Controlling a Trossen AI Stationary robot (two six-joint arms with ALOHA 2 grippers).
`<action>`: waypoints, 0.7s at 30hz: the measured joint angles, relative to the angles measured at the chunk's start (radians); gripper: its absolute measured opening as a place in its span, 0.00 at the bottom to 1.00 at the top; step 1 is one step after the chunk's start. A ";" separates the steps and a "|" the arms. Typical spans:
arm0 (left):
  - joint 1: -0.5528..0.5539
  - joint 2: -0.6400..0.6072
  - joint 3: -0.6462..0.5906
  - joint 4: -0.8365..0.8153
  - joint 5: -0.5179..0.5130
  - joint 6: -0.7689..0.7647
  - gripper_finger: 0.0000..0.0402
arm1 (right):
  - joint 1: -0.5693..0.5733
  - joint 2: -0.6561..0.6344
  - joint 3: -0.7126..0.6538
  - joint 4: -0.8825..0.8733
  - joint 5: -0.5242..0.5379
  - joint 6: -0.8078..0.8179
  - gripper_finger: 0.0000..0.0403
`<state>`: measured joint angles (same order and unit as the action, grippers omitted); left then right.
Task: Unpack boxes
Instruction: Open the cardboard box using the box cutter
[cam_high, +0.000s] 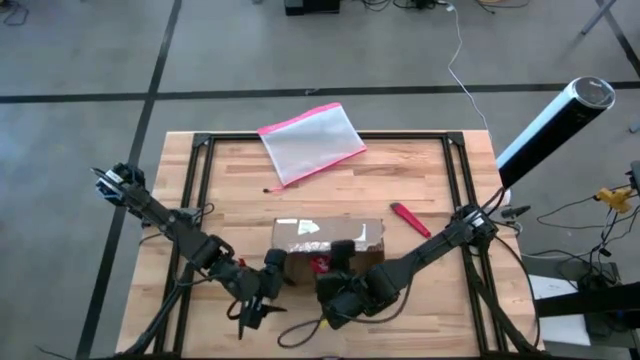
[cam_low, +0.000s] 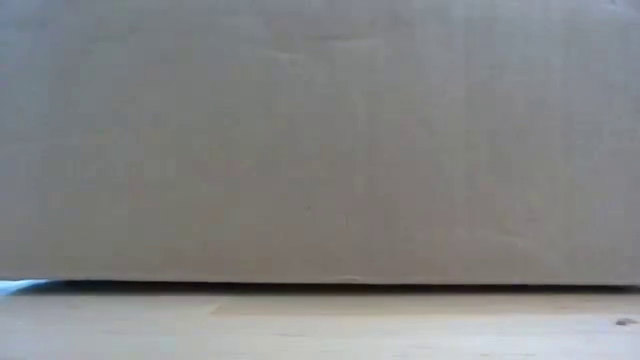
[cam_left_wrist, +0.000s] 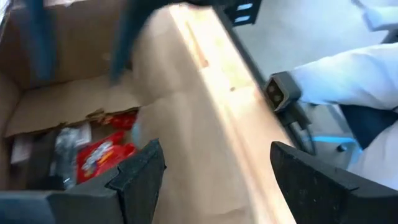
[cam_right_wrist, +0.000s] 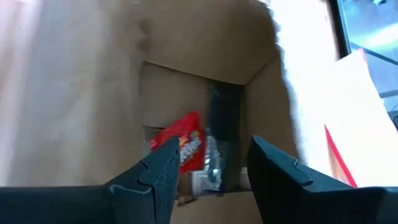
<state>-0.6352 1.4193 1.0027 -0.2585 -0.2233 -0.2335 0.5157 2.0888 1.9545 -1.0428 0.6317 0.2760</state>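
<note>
The light wooden tabletop (cam_high: 400, 175) with a black frame filled the middle of the high view. On it lay a brown cardboard box (cam_high: 330, 238) at lower centre, a pink-edged translucent pouch (cam_high: 312, 142) at upper centre, and a red tool (cam_high: 410, 219) right of the box.

I see a pink-edged zip pouch (cam_high: 312, 142) lying near the table's (cam_high: 420, 170) far edge, and a red cutter (cam_high: 410, 219) toward its right edge.
</note>
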 joint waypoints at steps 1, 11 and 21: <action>-0.008 0.004 0.000 0.003 0.001 -0.002 0.69 | -0.010 0.000 0.000 0.000 0.001 -0.004 0.38; -0.041 0.077 0.000 0.050 0.001 -0.048 0.69 | -0.072 0.000 0.000 0.000 0.086 -0.068 0.35; -0.040 0.166 -0.001 0.062 -0.002 -0.095 0.69 | -0.087 -0.004 0.000 0.000 0.165 -0.096 0.39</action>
<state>-0.6750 1.5854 1.0019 -0.1970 -0.2256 -0.3290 0.4291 2.0845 1.9545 -1.0432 0.7968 0.1797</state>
